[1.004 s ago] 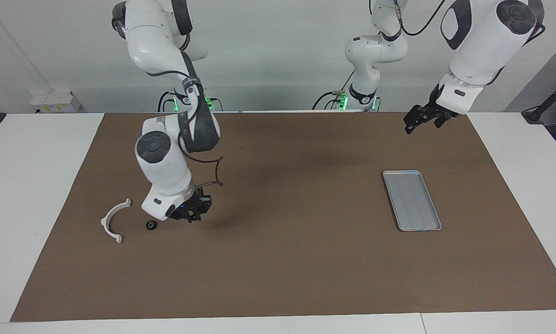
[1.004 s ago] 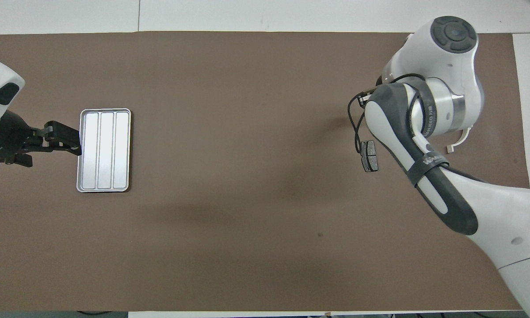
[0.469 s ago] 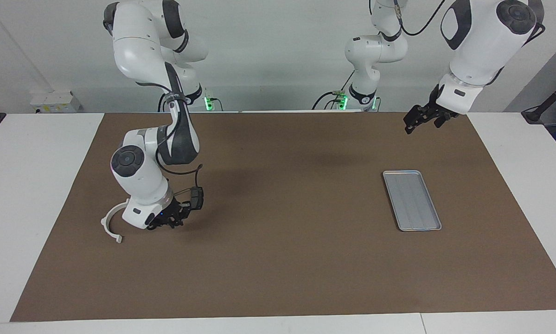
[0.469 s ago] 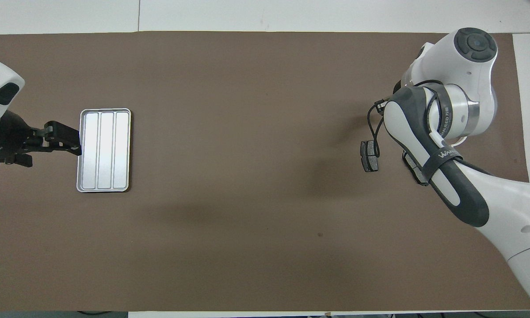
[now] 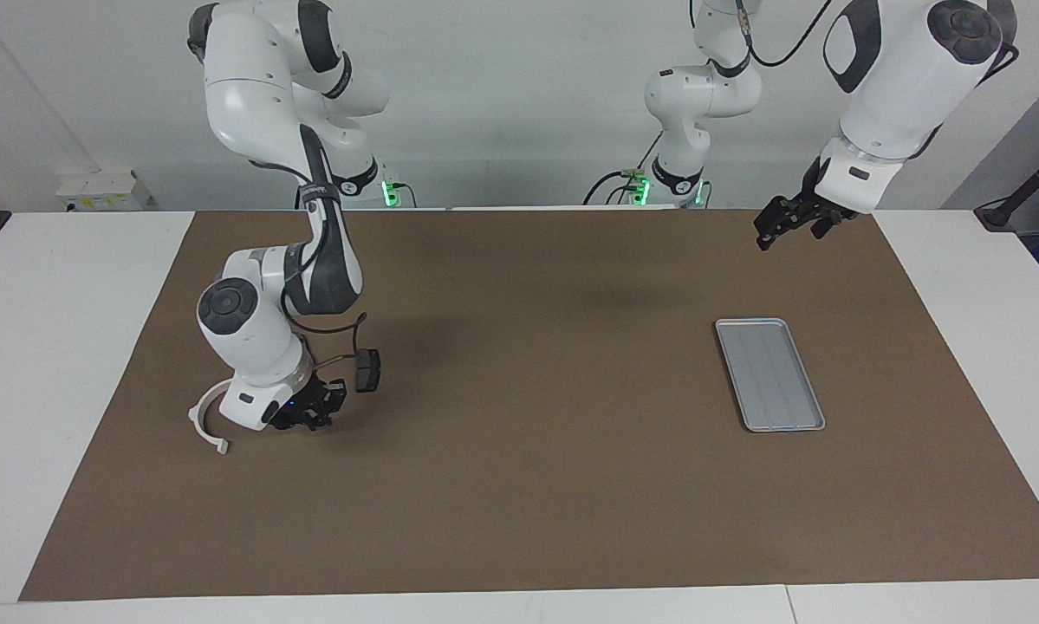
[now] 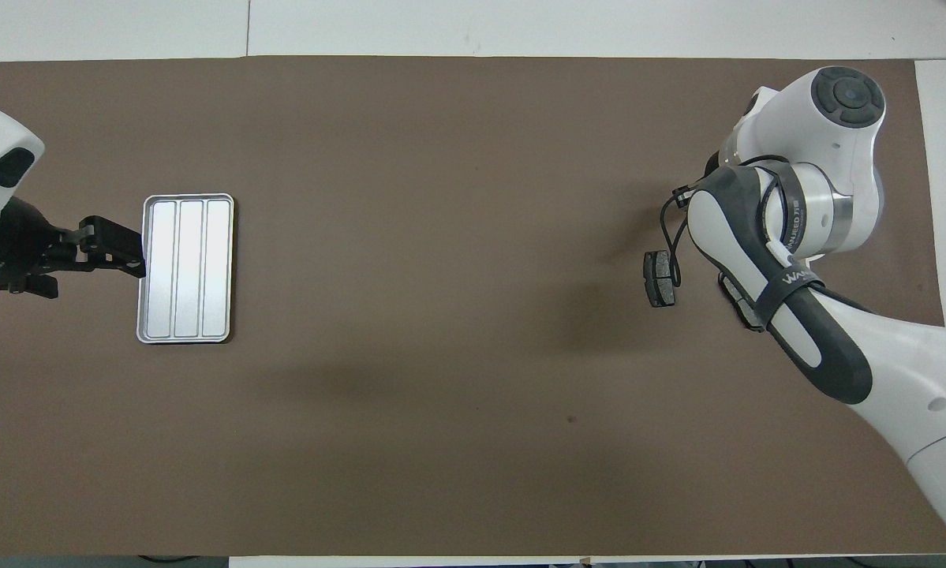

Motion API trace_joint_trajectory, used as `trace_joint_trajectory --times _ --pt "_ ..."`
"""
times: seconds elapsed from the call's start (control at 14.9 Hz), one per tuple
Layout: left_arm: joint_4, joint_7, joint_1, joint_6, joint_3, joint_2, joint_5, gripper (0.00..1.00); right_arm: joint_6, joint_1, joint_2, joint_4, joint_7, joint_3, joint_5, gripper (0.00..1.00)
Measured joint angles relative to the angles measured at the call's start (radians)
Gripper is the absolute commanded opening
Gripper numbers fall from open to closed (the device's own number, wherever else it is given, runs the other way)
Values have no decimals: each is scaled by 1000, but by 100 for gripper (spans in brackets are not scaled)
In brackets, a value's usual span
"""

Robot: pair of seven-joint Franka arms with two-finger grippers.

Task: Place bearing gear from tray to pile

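The silver tray (image 5: 749,323) (image 6: 143,272) lies on the brown mat toward the left arm's end, and nothing shows in it. The pile is at the right arm's end: a white half-ring bracket (image 5: 208,418), one dark brake pad (image 5: 366,370) (image 6: 659,278), and a second pad (image 6: 743,306) partly under the right forearm. My right gripper (image 5: 312,419) hangs low and shut over the mat between the bracket and the first pad. The bearing gear is hidden. My left gripper (image 5: 763,240) (image 6: 135,263) waits open and empty over the mat beside the tray.
The brown mat (image 5: 528,485) covers most of the white table (image 5: 60,347). A black cable (image 5: 346,334) loops off the right wrist above the brake pad. Mat between tray and pile carries nothing else.
The right arm swung toward its own end of the table. Its hand now covers the spot beside the bracket where a small black gear lay. The left arm has not moved.
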Motion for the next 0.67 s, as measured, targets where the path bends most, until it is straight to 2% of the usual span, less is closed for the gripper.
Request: trace_joint_trajectory --times 0.6,0.67 --pt "0 0 0 0 0 0 0 100 54 1 -15 -77 -6 3 0 0" --pt "0 0 0 0 0 0 0 100 55 2 -19 -84 -4 4 0 22"
